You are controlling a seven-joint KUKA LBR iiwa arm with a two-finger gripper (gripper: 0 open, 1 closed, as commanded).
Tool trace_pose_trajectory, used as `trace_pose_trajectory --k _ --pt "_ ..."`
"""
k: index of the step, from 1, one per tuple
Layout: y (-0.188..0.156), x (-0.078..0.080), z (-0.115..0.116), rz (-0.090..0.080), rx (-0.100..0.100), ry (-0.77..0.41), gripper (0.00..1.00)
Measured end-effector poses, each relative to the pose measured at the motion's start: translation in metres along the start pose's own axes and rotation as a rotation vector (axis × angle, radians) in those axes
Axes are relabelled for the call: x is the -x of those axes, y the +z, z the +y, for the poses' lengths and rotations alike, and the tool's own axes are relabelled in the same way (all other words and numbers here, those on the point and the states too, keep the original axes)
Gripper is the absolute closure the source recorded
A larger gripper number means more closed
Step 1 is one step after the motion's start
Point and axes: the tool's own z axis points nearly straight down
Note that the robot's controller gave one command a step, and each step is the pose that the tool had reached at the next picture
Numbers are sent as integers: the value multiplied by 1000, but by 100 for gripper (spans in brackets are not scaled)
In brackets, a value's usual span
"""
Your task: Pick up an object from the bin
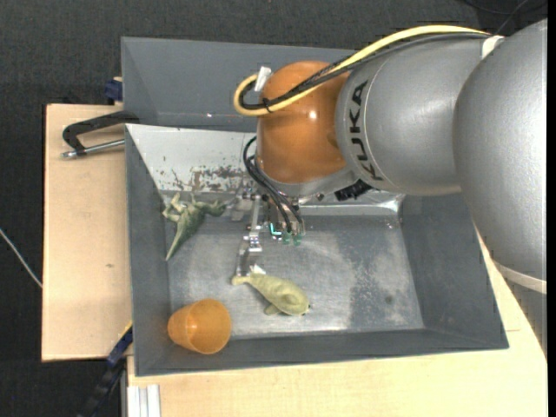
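Grey metal bin (143,259) is recorded, its floor scuffed and a few loose things scattered on it.

Left of the pincer, at about its level in the view, a green toy dinosaur (186,220) is seen lying on its side. Its tail is stretched toward the near-left. It is well apart from the pincer.

Also left of the pincer, but much nearer the front wall, an orange cup-like shell (200,326) is found tipped over in the bin's corner. It lies close against the wall, apart from both the dinosaur and the pincer.

The pincer (251,252) is seen lowered into the left-middle of the bin, close over the floor. Whether it is released or clenched cannot be told.

Just below the pincer and slightly to its right, a pale yellow-green fish-shaped toy (278,295) is noted lying flat on the floor. Its tail end is turned toward the pincer and its head away to the right. The tail fin is just beside the pincer's tip; contact cannot be judged.

Above and right of the pincer, the orange cover (295,137) on the wrist is seen, with a yellow cable (408,37) looped over it. Farther right, the grey arm (434,111) is seen, lettered KUKA.
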Motion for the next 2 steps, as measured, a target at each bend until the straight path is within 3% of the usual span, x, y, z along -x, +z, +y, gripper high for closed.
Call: trace_pose_trajectory --k 1,2 --pt "77 -45 -42 -13 0 -271 0" --pt "76 -46 -41 -10 1 -271 100"
